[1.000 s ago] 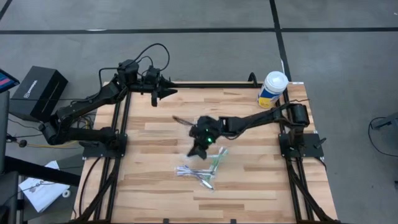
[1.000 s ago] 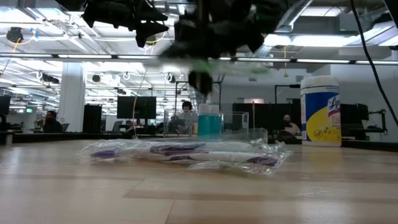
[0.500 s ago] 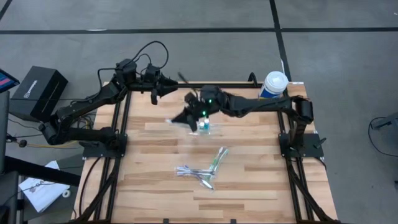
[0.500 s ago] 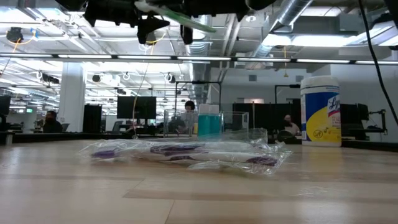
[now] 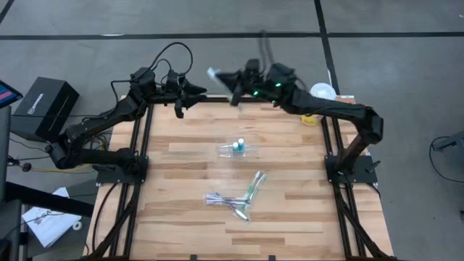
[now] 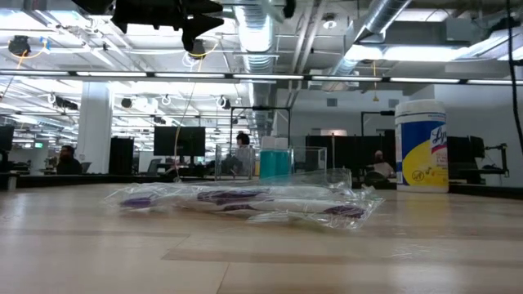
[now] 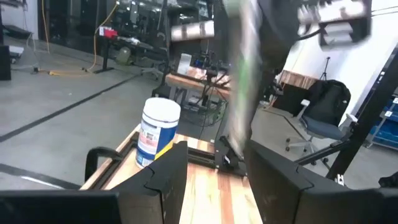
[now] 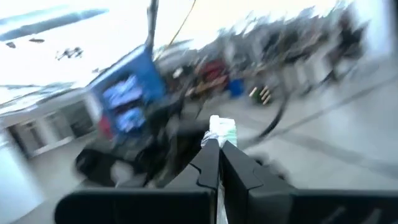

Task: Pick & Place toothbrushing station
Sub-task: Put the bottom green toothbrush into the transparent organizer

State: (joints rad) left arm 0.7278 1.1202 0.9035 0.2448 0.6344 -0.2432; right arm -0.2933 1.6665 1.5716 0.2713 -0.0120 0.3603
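Your right gripper (image 5: 225,75) is clamped on a toothbrush (image 8: 221,132), arm stretched toward the left gripper (image 5: 194,90), which hangs with fingers apart.

Wipes canister (image 6: 421,145), black box (image 5: 45,106)

Even overhead light across the table (image 5: 290,210), shadows soft and short. Ceiling strip lights glare white down the low view, and the near boards go soft. The right wrist view is smeared with motion blur, ceiling blown out. A blurred streak crosses the left wrist view.
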